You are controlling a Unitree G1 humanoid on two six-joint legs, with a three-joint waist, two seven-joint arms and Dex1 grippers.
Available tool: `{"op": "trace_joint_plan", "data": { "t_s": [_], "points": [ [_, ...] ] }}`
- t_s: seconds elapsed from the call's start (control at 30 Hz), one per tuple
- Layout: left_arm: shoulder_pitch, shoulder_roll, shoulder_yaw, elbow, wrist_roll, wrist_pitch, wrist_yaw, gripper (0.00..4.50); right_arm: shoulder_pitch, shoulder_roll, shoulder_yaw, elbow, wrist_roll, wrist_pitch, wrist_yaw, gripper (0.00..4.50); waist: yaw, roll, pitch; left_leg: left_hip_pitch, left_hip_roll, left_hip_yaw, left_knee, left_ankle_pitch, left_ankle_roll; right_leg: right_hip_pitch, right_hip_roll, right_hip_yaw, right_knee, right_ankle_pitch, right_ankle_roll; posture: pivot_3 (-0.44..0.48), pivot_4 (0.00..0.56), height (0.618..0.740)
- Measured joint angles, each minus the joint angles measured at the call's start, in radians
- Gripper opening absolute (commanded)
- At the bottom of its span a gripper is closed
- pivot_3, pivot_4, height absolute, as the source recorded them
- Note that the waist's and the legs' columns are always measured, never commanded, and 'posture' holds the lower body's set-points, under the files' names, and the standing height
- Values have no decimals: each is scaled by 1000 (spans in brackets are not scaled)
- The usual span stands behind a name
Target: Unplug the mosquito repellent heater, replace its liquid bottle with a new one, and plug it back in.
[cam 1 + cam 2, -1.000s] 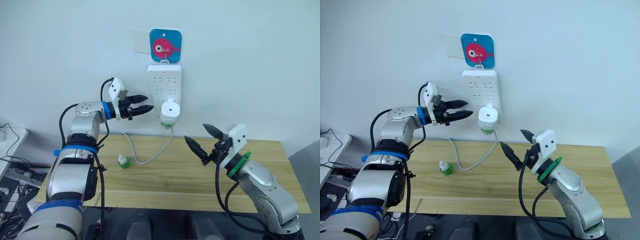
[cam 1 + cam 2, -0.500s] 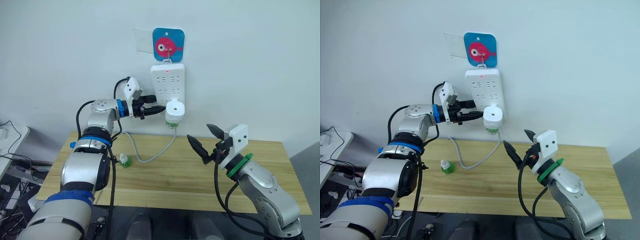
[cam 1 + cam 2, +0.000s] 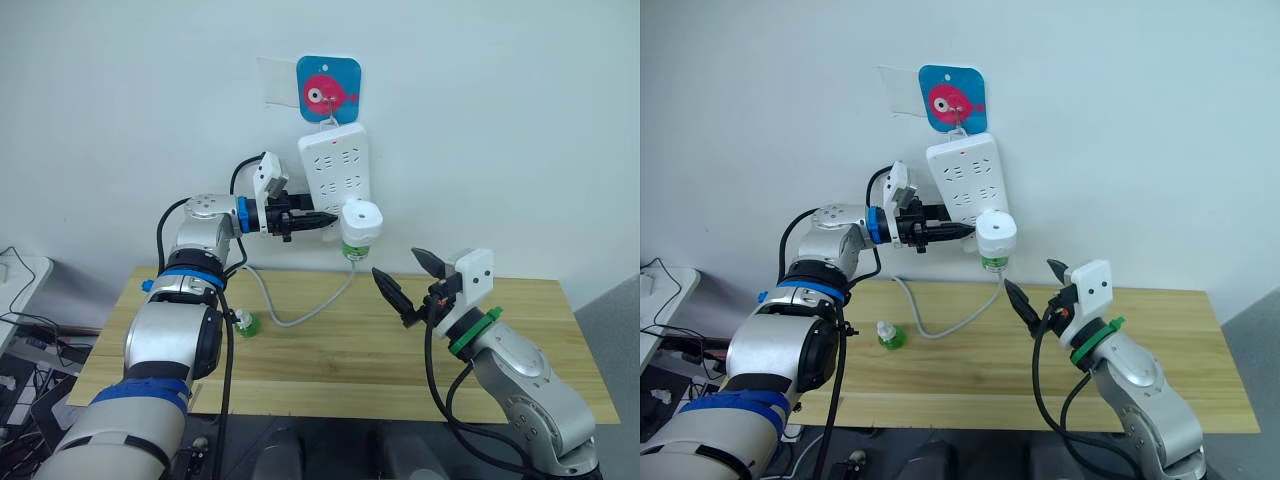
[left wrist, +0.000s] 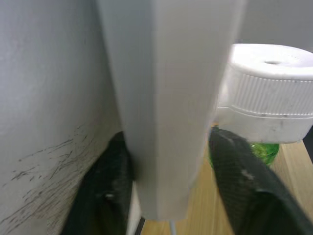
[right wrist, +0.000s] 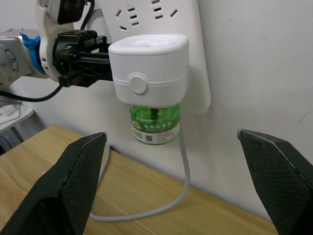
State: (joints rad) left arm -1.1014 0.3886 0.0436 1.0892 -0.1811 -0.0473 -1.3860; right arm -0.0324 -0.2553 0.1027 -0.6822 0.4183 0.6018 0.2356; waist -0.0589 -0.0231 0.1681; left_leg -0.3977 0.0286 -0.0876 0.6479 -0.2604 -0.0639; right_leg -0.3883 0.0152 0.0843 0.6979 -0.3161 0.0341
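My left pincer (image 3: 318, 217) has closed in to clamp the power strip (image 3: 338, 170); I should steady it while my wide-open right pincer (image 3: 408, 281) grips the mosquito repellent heater (image 3: 361, 219).

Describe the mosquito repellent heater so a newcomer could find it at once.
Start at the fish picture on the wall; under it hangs a white power strip. The mosquito repellent heater is plugged in at the strip's lower end. It is the small round white unit with a green bottle beneath it, unlike the flat strip.
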Motion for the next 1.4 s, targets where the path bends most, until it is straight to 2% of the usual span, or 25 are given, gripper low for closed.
{"op": "trace_joint_plan", "data": {
  "t_s": [0.43, 0.6, 1.0, 1.37, 1.4],
  "points": [
    [6, -20, 7, -23, 0, -9, 50, 1297, -106, 171, 174, -2, -131, 105, -197, 4500, 0, 0, 12, -1, -1, -3, 4, 0, 0, 1, -1, -3, 1, 0, 0, -79, 194, 740],
    [9, -19, 20, -26, 1, -8, 67, 1297, -158, 181, 159, 12, -153, 145, -219, 4500, -7, 3, 21, -2, -1, -7, 13, 0, 0, 2, -1, -6, 8, 0, 0, -79, 200, 740],
    [9, -29, 23, -29, -1, -8, 64, 1297, -239, 229, 163, 35, -223, 172, -261, 4500, -7, 3, 22, -5, -1, -16, 13, 0, -1, 2, -1, -14, 9, -1, -1, -72, 196, 740],
    [9, -31, 24, -28, 0, -11, 64, 1297, -343, 256, 132, 193, -254, 124, -249, 4500, -7, 3, 22, -5, -1, -17, 13, 0, -1, 2, -1, -15, 9, -1, -1, -68, 188, 740],
    [9, -31, 24, -28, 0, -12, 64, 1297, -343, 256, 130, 202, -259, 116, -245, 4327, -7, 3, 22, -5, -1, -17, 13, 0, -1, 2, -1, -15, 9, -1, -1, -68, 187, 740]
  ]
}}
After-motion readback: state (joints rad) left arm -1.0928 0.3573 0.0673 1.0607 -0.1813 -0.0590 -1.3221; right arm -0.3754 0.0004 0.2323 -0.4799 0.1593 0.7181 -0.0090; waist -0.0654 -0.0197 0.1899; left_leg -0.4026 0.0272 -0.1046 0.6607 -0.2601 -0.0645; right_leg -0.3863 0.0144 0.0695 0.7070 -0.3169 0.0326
